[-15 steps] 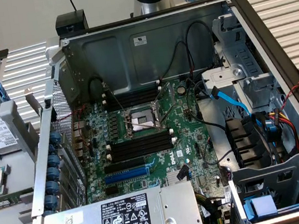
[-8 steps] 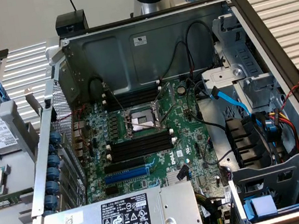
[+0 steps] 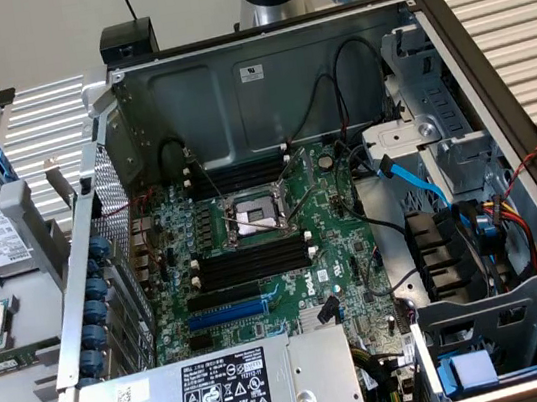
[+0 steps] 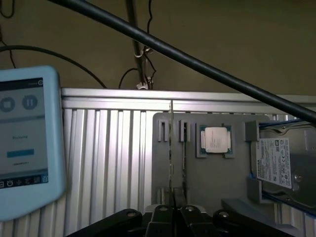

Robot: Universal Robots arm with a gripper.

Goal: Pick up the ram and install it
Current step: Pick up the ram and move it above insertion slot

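Ram (image 4: 171, 148) stands edge-on, clenched in your jaws over the grey tray (image 4: 217, 182) (processor (image 4: 216, 139) and hard drive (image 4: 279, 163) lie on it). You have ribbed worktop (image 4: 113, 158) beside the tray; a thick black cable (image 4: 197, 64) slants across, a touchscreen (image 4: 24, 143) nearby.

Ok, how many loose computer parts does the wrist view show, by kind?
Processor chip: 1
Hard drive: 1
Ram, edge-on in the shut hand: 1
Ram, standing in the tray's slot: 1
Total: 4
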